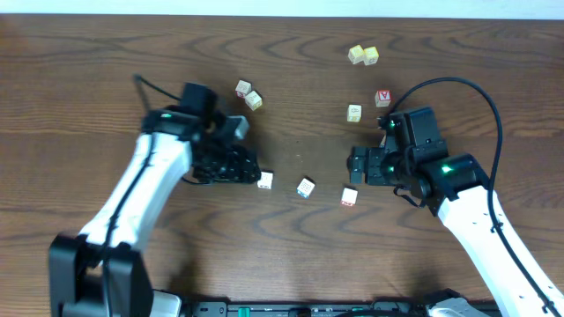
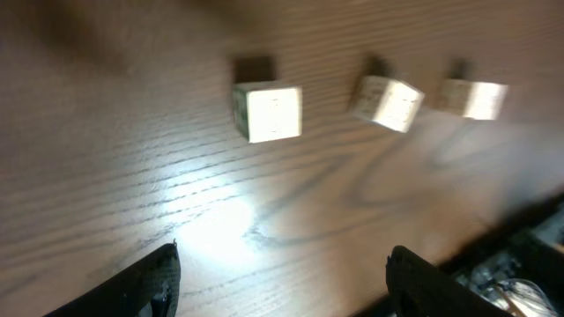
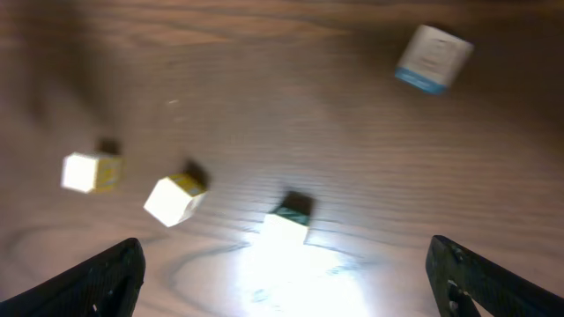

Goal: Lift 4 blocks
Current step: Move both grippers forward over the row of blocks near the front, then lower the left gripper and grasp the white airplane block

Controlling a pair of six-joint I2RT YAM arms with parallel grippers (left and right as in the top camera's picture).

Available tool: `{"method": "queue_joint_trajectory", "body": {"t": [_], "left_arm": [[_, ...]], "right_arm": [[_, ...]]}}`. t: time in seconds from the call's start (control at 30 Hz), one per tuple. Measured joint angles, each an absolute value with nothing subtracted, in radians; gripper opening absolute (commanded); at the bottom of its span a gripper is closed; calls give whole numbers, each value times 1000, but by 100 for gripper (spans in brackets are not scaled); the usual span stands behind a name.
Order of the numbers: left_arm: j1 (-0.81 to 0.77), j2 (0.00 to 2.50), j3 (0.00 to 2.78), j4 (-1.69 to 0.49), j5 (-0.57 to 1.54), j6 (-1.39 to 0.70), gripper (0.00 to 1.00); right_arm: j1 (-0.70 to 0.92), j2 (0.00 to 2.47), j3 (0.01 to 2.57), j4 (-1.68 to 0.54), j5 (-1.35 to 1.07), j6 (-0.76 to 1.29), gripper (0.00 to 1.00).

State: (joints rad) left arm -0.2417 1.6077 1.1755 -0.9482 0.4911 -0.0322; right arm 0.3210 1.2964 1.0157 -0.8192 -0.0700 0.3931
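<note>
Left claw (image 1: pixel 251 169) and right claw (image 1: pixel 355 165) both standing spread wide, gripping nothing. Blocks (image 1: pixel 305 187) lying in loose row on table (image 1: pixel 88 53) between them. You are risking knocking nearest block away if descending off-centre; sending both arms into same row, you are likely inviting collision.

Stray cubes dot a dark wood-grain table (image 1: pixel 79 53). A pair of pale yellow cubes (image 1: pixel 357 55) sits side by side near the far edge, right of its middle. Closer to the table's centre, a red-faced cube (image 1: pixel 382 98) stands near a lone pale yellow cube (image 1: pixel 353 113), the two not touching. A deeper yellow cube (image 1: pixel 254 100) lies left of centre, well apart from these.
</note>
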Motion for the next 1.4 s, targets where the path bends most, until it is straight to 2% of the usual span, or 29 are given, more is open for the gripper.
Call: {"method": "queue_joint_trajectory", "body": {"t": [0.27,0.63,0.73,0.93,1.03,1.13,1.17,1.4], "left_arm": [[-370,1755,1173,-908,282,-233,75],[-434,1813,1171,-748,225,-262,75],[-434,1834,1171,-731,193,-250,70],[-440,1906,1174,-708,160,-235,69],[-453,1908,1174,-708,149,-233,59],[-467,1909,1174,-699,147,-227,35],[-469,1909,1174,-694,146,-229,32],[-470,1911,1174,-662,150,-259,30]], "right_arm": [[321,1309,1016,-819,45,452,99],[321,1309,1016,-815,108,463,99],[321,1309,1016,-814,110,463,99],[321,1309,1016,-813,110,463,99],[321,1309,1016,-809,111,463,99],[321,1309,1016,-800,112,463,99],[321,1309,1016,-798,113,463,99],[321,1309,1016,-794,113,463,99]]}}
